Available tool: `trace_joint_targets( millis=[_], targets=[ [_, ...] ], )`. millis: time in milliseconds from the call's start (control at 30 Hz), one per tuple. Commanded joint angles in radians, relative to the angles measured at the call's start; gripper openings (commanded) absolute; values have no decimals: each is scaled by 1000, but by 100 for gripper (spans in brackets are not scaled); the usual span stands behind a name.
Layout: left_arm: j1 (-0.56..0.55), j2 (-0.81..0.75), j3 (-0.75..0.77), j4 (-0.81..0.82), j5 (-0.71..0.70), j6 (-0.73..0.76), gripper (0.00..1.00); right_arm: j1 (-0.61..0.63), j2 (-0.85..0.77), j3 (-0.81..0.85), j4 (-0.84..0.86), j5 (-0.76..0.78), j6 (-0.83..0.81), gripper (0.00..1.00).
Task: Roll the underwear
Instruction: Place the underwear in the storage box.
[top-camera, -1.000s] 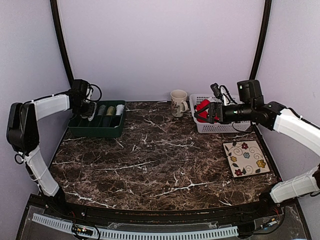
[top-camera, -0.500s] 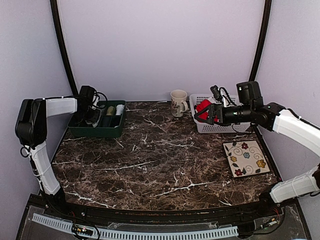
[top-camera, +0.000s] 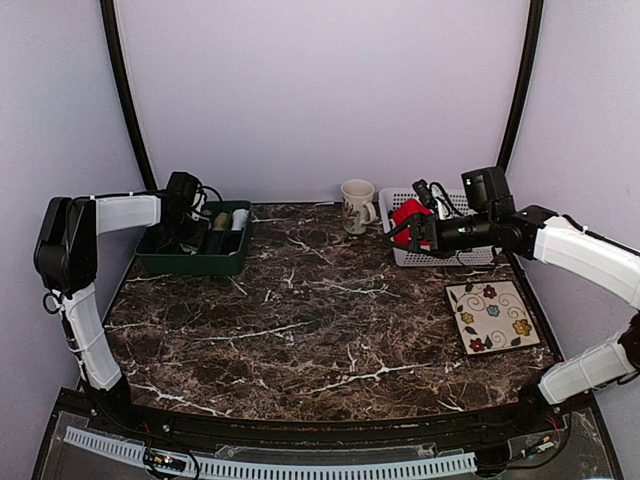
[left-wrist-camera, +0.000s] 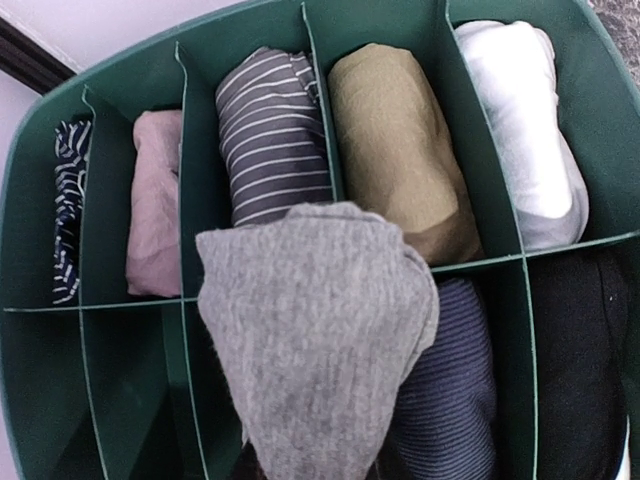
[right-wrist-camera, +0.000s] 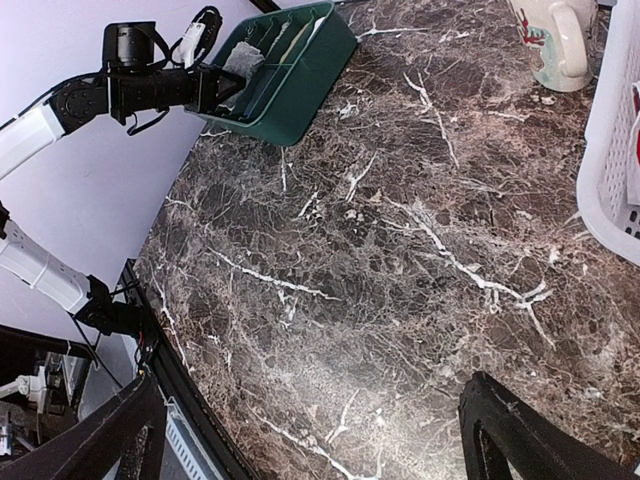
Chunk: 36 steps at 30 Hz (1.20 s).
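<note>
On the marble table, the green tray sits at 10 o'clock and the white basket at 2 o'clock. The left gripper is clenched on the grey underwear, a roll hanging over the tray's dividers, long axis 12 to 6 like the slots. Empty slots lie at 8 o'clock. The right gripper, jaws spread and empty, hovers beside the red underwear.

Ribbed grey cloth underwear, smooth plastic tray, glossy marble table
</note>
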Motion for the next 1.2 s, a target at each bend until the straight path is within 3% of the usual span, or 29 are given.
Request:
trace_joint_targets(
  millis=[0,567,1167],
  targets=[
    [47,33,50,-96,125,-86,0,-11,10,25,30,-18,-8,100],
    [151,254,245,-312,205,-88,0,-23,38,52,-3,-42,-13,100],
    [142,125,250,-551,54,-169,0,-32,43,63,14,-53,-18,100]
  ],
)
